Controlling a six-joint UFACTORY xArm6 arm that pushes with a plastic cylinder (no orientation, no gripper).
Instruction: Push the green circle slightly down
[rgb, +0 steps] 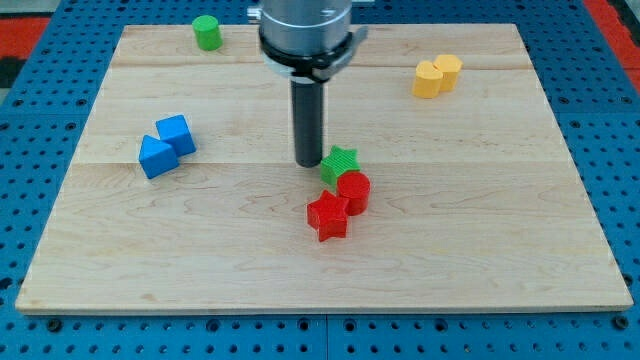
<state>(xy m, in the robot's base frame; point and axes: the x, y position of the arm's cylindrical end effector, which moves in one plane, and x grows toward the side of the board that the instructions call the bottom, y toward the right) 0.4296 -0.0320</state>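
My tip (307, 163) on wooden surface (480, 200), just left of green star block (340, 161), green circle block (206, 32) far off top-left, no claw in view.

Green blocks: two, a green circle-shaped cylinder block (207, 32) and a green star-shaped block (340, 162).
Red blocks: two, a red star-shaped block (327, 216) and a red rounded block (354, 191).
Blue blocks: two, a blue cube-like block (176, 134) and a blue wedge-like block (155, 157).
Yellow blocks: two, a yellow heart-shaped block and a yellow hexagon block.
Blocks in all: eight.
Wooden board surface (480, 210): one.
Dark rods: one, ending in one tip (308, 163).
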